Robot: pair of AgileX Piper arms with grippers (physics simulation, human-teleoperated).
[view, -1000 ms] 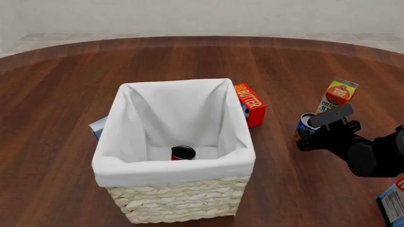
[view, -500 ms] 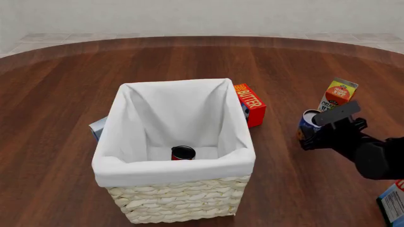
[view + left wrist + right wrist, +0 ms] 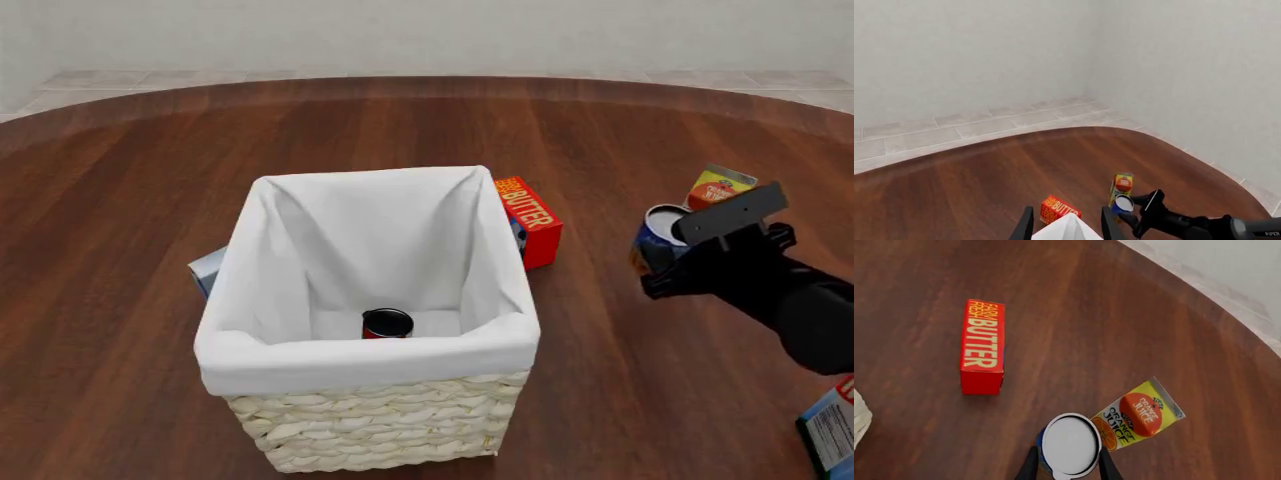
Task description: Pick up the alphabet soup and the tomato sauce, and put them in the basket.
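Right gripper (image 3: 663, 262) clamped on the alphabet soup (image 3: 658, 237), held above the table, probably clear of it. Tomato sauce (image 3: 387, 323) already inside the basket (image 3: 378, 425). Lift higher, carry leftward over the rim (avoid the butter box (image 3: 530, 220)), then release. Left gripper (image 3: 1065, 225) parted, empty.

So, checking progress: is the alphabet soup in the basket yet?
No, the alphabet soup sits in the right gripper, right of the basket.

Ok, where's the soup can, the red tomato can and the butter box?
alphabet soup (image 3: 1069, 444), right wrist view, on its pale top.
tomato sauce (image 3: 387, 322), front view, on its dark top, inside the basket.
butter box (image 3: 981, 346), right wrist view, on its lettered face.
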